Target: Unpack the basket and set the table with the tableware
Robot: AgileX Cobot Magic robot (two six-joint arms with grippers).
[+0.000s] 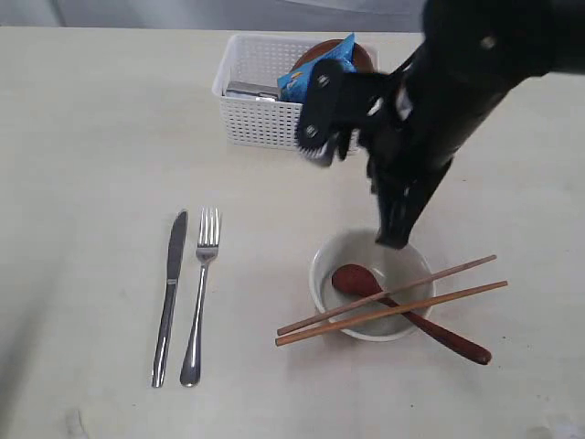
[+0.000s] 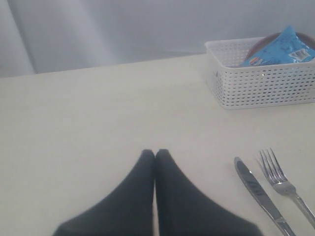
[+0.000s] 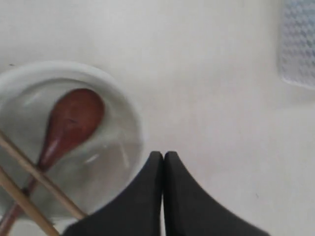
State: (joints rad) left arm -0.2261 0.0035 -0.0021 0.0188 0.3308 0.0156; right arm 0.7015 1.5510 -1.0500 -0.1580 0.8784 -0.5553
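Black right end effector (image 1: 393, 240) closed, by bowl (image 1: 317, 274).

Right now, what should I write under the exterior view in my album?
Knife and fork side by side, spoon in the bowl, chopsticks across it, shut right gripper near its rim.

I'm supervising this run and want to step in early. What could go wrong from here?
1. The shut right gripper hangs close by the rim of the bowl. A nudge might roll the chopsticks, which merely rest across that rim, onto the table.
2. In the basket, the blue chips packet lies against the brown plate. Grabbing the plate could drag the packet out too.
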